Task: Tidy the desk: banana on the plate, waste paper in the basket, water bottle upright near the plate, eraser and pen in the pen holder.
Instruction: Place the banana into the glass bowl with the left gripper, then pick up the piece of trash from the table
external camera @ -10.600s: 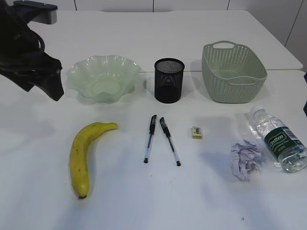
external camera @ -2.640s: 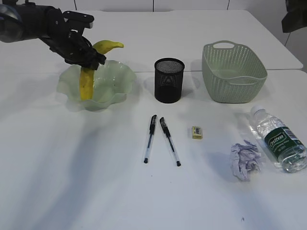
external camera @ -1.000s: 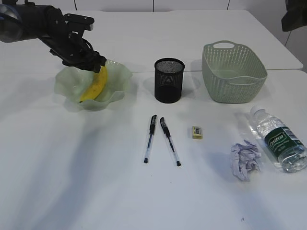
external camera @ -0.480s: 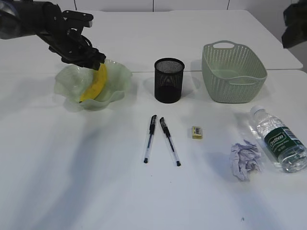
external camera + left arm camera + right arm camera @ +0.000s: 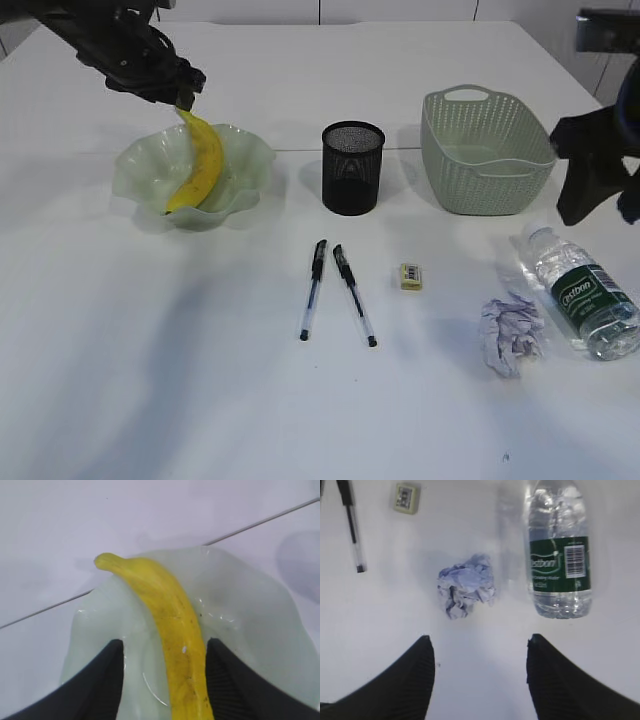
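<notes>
Left gripper (image 5: 165, 680) hangs open above the pale green wavy glass plate (image 5: 140, 170), having let go and lifted; the curved yellow banana (image 5: 198, 165) now lies in it. Right gripper (image 5: 480, 675), open, hangs right of that plate, over the crumpled paper ball (image 5: 466, 585), probably next for the sage-green woven basket (image 5: 487, 150).
</notes>
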Controlling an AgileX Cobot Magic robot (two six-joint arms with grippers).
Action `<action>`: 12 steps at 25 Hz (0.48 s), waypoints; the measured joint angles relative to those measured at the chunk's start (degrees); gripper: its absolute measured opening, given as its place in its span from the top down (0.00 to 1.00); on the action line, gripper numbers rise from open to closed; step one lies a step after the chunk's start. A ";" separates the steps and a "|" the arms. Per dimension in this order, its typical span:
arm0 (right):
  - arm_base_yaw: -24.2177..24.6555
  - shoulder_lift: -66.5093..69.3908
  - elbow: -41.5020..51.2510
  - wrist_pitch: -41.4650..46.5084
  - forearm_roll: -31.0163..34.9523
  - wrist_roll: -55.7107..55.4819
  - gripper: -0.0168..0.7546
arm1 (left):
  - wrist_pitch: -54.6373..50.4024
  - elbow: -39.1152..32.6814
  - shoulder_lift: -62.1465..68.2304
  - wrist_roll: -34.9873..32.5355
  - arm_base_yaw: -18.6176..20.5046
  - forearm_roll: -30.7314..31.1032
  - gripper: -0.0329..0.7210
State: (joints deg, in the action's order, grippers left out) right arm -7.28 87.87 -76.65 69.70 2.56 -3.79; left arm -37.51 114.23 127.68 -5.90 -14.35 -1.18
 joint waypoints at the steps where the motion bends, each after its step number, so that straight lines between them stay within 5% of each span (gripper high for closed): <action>1: 0.00 0.85 0.00 0.16 1.41 1.47 0.41 | -0.25 0.00 -0.32 0.00 0.00 0.00 0.47; 12: 0.00 6.04 0.00 0.31 7.76 19.03 0.41 | -3.64 0.00 -1.28 0.00 0.00 0.17 0.47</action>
State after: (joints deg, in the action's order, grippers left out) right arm -7.28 93.90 -76.65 70.01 10.33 15.24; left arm -41.15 114.23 126.40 -5.90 -14.35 -1.01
